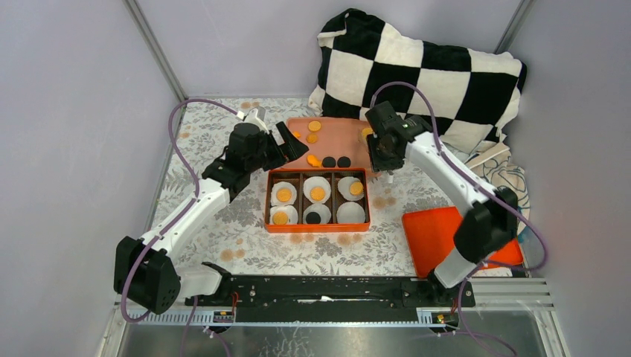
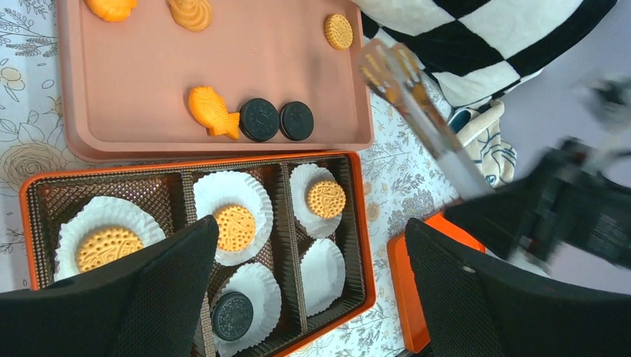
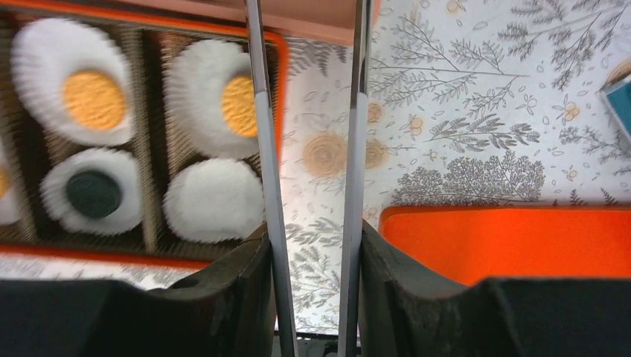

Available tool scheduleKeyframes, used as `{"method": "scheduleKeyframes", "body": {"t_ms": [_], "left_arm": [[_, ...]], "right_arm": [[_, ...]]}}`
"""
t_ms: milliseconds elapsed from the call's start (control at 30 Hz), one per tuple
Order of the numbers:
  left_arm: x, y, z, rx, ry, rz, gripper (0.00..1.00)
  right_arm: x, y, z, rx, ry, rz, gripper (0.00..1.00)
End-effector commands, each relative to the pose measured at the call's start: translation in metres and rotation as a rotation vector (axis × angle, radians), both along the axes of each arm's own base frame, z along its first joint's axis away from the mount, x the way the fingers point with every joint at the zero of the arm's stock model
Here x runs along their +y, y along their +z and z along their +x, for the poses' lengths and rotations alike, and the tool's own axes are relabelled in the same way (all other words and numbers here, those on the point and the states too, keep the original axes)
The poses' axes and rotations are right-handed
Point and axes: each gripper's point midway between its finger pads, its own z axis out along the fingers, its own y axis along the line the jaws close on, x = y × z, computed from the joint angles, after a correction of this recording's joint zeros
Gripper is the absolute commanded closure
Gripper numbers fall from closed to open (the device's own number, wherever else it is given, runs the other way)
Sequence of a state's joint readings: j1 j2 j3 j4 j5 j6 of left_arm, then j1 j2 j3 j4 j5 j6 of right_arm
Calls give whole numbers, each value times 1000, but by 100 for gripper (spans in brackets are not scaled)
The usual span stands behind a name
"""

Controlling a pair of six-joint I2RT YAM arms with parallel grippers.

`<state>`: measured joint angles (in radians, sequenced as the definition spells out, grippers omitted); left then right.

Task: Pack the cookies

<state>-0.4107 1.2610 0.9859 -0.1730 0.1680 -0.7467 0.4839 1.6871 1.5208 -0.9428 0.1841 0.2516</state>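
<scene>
The right end effector (image 3: 314, 238) is pinching a pair of thin metal tongs (image 3: 356, 149). One black finger presses on each side of them. The ends of the tongs go off the top of the right wrist view. In the left wrist view they are blurry, with a bit of orange at the end, so I cannot tell if they hold anything. The left end effector (image 2: 311, 222) is spread wide with nothing in it. It hangs over the orange box (image 1: 317, 229).

The box has three long rooms side by side. Each room has two white paper cups (image 1: 351, 213) in it, one at the back and one at the front. Five of the cookies (image 1: 318, 193) are in the box. The three back cups and the front left cup each hold an orange one. The front middle cup holds a black cookie (image 1: 313, 217). The front right cup has no cookie.

Behind the box, touching it, is a pink tray (image 1: 338, 137). On it are a fish cookie (image 2: 212, 111), two black round ones (image 2: 259, 119) side by side, and a few more orange ones. Two of those are cut off at the top of the left wrist view.

The cookies have bumpy marks, but no words can be read.

A flat orange lid (image 1: 439, 238) lies on the table (image 1: 223, 238) to the right of the box. A black and white checked pillow (image 1: 417, 67) sits at the back.
</scene>
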Motion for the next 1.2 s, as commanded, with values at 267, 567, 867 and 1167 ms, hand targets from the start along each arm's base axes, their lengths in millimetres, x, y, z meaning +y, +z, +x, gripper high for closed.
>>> {"method": "scheduleKeyframes", "body": {"t_ms": [267, 567, 867, 1167], "left_arm": [[2, 1, 0, -5, 17, -1, 1], [-1, 5, -3, -12, 4, -7, 1], [-4, 11, -6, -33, -5, -11, 1], [-5, 12, -6, -55, -19, -4, 1]], "right_arm": [[41, 61, -149, 25, 211, 158, 99], [44, 28, -233, 179, 196, 160, 97], [41, 15, -236, 175, 184, 113, 67], [39, 15, -218, 101, 166, 52, 56]]}}
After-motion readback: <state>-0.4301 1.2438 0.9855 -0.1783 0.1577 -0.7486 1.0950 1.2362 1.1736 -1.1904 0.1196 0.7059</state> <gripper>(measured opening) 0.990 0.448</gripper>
